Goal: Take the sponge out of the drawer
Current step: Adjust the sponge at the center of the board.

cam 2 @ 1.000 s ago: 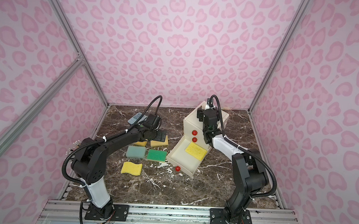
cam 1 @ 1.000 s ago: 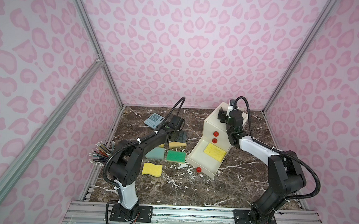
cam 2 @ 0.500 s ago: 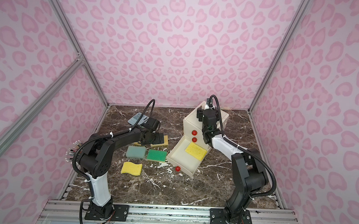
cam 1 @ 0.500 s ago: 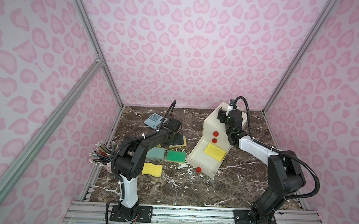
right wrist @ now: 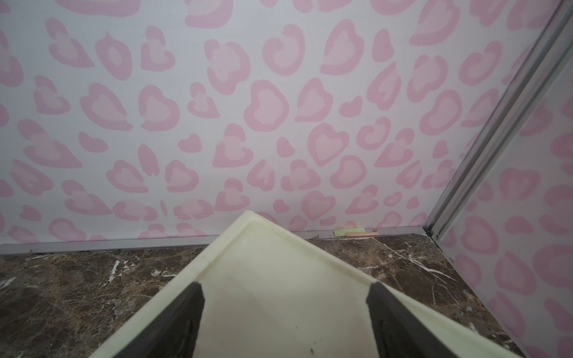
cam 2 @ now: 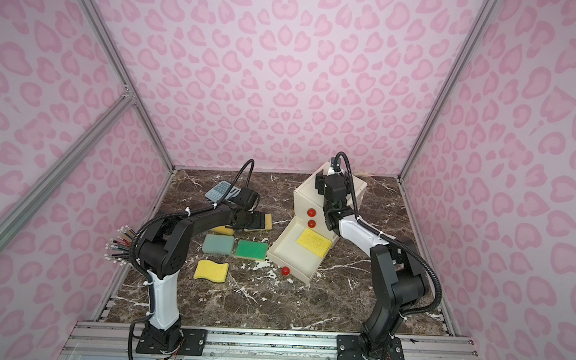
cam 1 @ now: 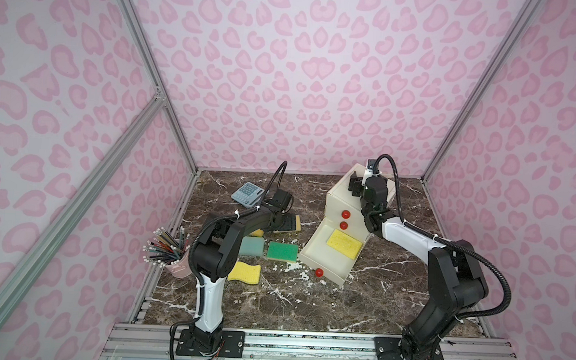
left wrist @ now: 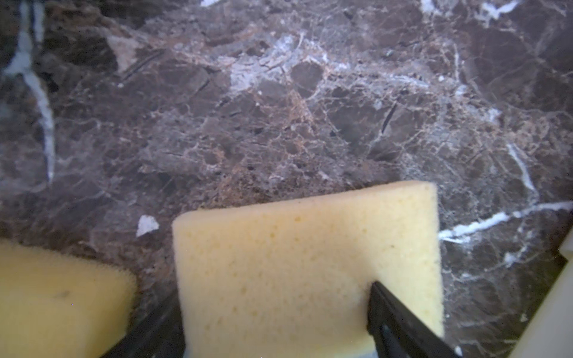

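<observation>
The cream cabinet (cam 1: 338, 197) stands at the back right with its bottom drawer (cam 1: 323, 261) pulled out. A yellow sponge (cam 1: 344, 248) lies flat in the drawer, seen in both top views (cam 2: 314, 242). My right gripper (right wrist: 286, 285) rests open on the cabinet top (right wrist: 279, 310), fingers spread wide with nothing between them. My left gripper (cam 1: 289, 223) is low over another yellow sponge (left wrist: 304, 263) on the table, left of the cabinet. It is open. One finger (left wrist: 390, 313) is over the sponge and the other is beside its edge.
A teal sponge (cam 1: 252, 246), a green sponge (cam 1: 283, 251) and a wavy yellow sponge (cam 1: 244, 272) lie left of the open drawer. One more yellow sponge (left wrist: 62, 297) sits under the left arm. A calculator (cam 1: 247, 193) is at the back, a pink pencil cup (cam 1: 177, 266) at the left edge.
The left arm's elbow has swung in toward the middle while its gripper stays at the sponge on the table. The right arm has not moved.
</observation>
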